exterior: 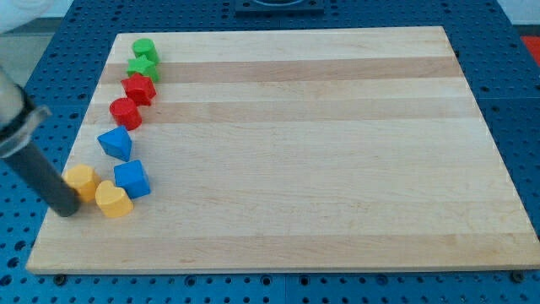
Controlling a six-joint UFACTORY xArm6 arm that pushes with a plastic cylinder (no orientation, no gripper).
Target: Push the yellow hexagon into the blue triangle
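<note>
At view's lower left: all blocks are clustered along the board's left edge.
Board: wooden board [321, 152] is set on a blue pegged surface [523, 51].
Rod: a plain dark rod, no jaws, nothing is held; my tip [66, 209] is set against the yellow hexagon's lower-left side.
Yellow hexagon [82, 181]: touched by the tip, beside the yellow heart [112, 201].
Blue triangle [116, 143]: above the blue cube [132, 179], apart from the hexagon.
Others: red blocks [132, 101] and green blocks [143, 59] are lined up toward the view's top.

All the blocks crowd the wooden board's [337, 152] left edge, where my tip [66, 211] touches the yellow hexagon [82, 181], hemmed by the yellow heart [113, 200] and blue cube [132, 178], with the blue triangle [116, 143] just above, while the right stays open.
</note>
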